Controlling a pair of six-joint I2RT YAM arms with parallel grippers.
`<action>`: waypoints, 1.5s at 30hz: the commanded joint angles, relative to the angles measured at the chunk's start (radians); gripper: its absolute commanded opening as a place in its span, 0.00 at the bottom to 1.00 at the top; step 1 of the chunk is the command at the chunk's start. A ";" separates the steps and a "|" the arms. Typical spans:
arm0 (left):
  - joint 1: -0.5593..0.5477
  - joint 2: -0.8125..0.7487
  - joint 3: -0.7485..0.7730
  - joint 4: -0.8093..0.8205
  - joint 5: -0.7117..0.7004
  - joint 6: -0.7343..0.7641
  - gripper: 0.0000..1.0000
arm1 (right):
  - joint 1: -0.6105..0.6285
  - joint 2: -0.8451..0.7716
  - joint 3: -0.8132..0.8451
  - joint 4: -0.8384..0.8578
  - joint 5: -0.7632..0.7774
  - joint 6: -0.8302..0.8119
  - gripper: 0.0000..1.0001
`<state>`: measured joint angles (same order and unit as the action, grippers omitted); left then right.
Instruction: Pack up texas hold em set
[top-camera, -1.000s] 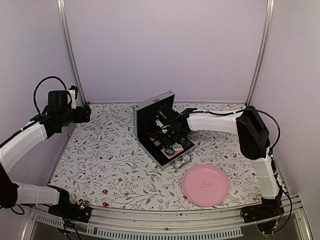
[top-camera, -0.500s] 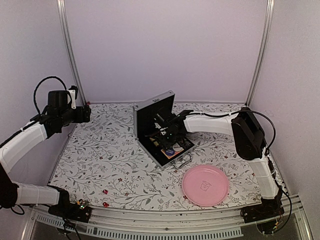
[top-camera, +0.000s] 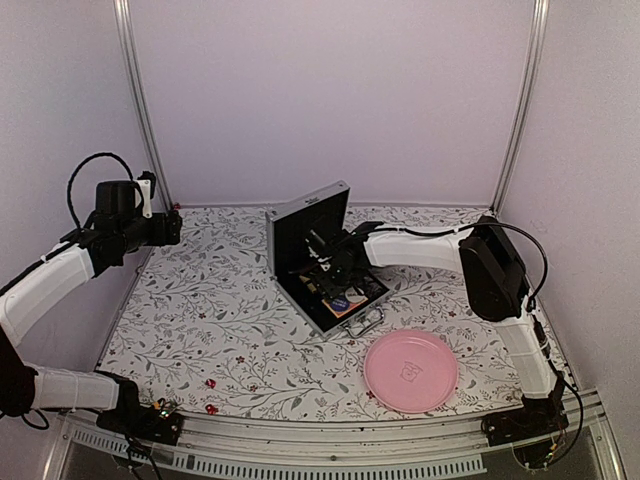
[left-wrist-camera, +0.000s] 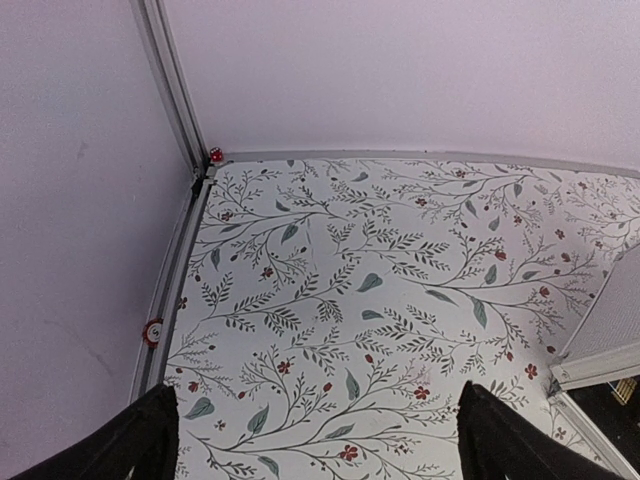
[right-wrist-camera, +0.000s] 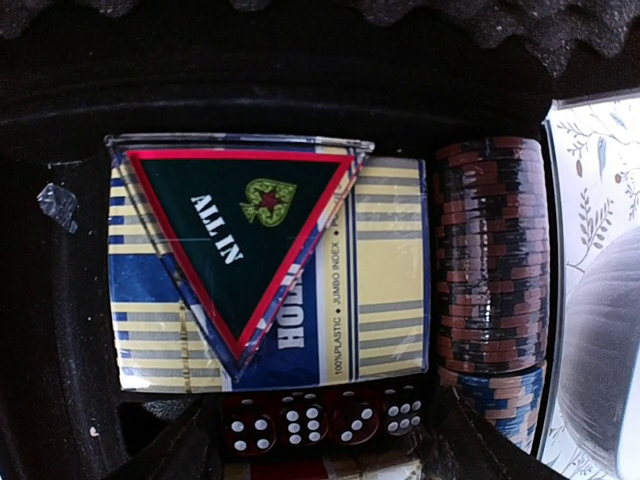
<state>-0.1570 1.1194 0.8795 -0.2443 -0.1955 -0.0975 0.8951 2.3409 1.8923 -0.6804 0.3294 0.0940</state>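
1. In the middle of the table, the texas hold em set (top-camera: 300, 235) stands open, with the card deck (right-wrist-camera: 270, 265), chips (right-wrist-camera: 490, 255) and a row of dice (right-wrist-camera: 320, 420) in its tray.
2. The right gripper (top-camera: 328, 265) reaches into the tray, fingers apart, grasping nothing.
3. The left gripper (left-wrist-camera: 320, 440) hovers far left, fingers released and empty.
4. I judge that filling is the step in hand. The loose dice (top-camera: 210, 383) near the front edge need collecting, then the lid must be closed.
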 joint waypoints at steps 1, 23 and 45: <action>-0.009 -0.010 -0.005 0.011 -0.001 0.007 0.97 | -0.004 0.020 0.019 -0.019 -0.012 0.009 0.78; -0.009 0.016 0.069 -0.021 0.019 -0.038 0.97 | 0.094 -0.365 -0.127 0.073 -0.282 0.056 0.80; -0.008 0.204 0.317 0.024 0.134 -0.027 0.96 | 0.482 -0.067 -0.164 0.659 -0.370 0.055 0.61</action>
<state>-0.1589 1.3251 1.2301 -0.2443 -0.0532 -0.1463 1.3548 2.1902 1.6550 -0.1230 -0.0139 0.1654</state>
